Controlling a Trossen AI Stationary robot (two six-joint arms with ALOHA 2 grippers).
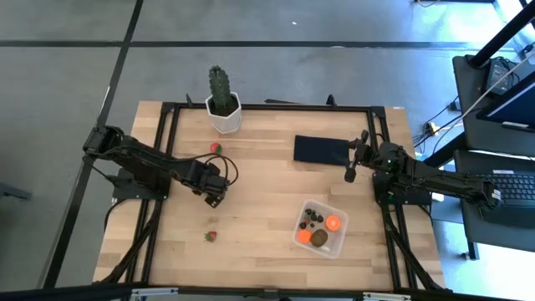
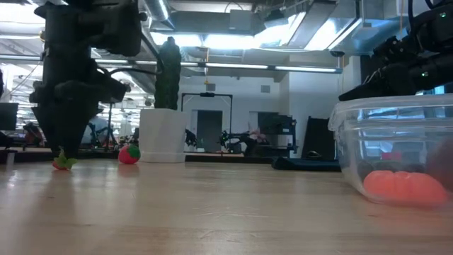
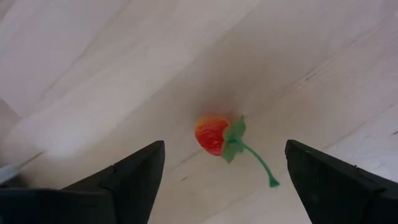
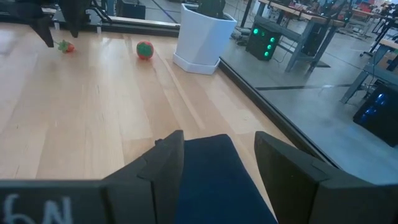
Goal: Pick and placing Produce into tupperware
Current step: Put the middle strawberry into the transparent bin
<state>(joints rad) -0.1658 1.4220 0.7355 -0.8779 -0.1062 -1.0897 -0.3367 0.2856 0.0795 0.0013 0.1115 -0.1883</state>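
A red strawberry with a green stem [image 3: 212, 134] lies on the wood [image 1: 211, 237], and my left gripper [image 3: 224, 148] hangs open above it, one finger on each side and clear of it [image 2: 64, 145]. A second strawberry [image 1: 216, 148] lies near the cactus pot [image 2: 129, 154]. The clear tupperware [image 1: 321, 227] stands toward the table's near right, holding orange balls [image 2: 403, 185], a brown oval and dark berries. My right gripper [image 4: 217, 142] is open at the right end of the flat black rectangle [image 1: 322, 150]; I see no touch.
A green cactus in a white pot [image 1: 223, 104] stands at the far edge, left of centre. A black frame rail [image 1: 267, 107] runs round the table's far part. Bare wood lies between the near strawberry and the tupperware.
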